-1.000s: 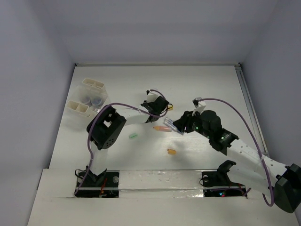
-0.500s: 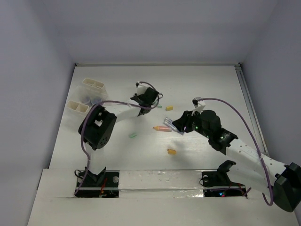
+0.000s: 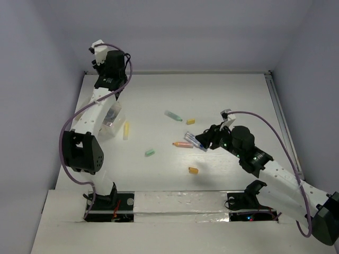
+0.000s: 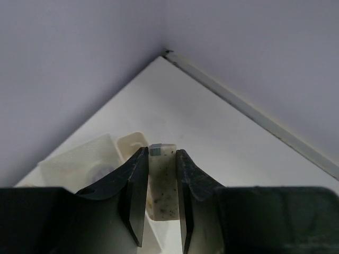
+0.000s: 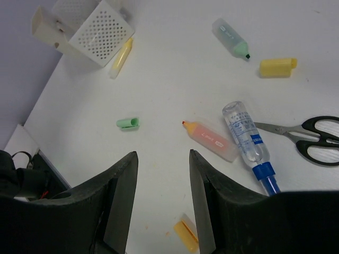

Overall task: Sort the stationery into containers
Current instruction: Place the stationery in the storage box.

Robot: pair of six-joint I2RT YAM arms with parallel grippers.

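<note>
My left gripper (image 3: pixel 104 79) is raised at the far left corner and is shut on a tan speckled eraser (image 4: pixel 161 180), above the off-white containers (image 4: pixel 79 164). My right gripper (image 5: pixel 161 174) is open and empty above the table's middle. Under it lie an orange-pink marker (image 5: pixel 212 140), a blue-capped clear bottle (image 5: pixel 249 137), black-handled scissors (image 5: pixel 312 135), a green marker cap and an orange marker cap. Farther off are a green marker (image 5: pixel 231 38), a yellow marker cap and a yellow marker (image 5: pixel 121 57).
One container (image 5: pixel 100 32) stands upright with its perforated side showing, next to the yellow marker (image 3: pixel 126 130). The left arm (image 3: pixel 87 119) crosses over the containers (image 3: pixel 108 114). Walls close in the table at the back and left.
My left arm has swung from the table's middle up to the far left corner. The containers still stand upright and the yellow marker now lies beside them. My right gripper has barely moved.
</note>
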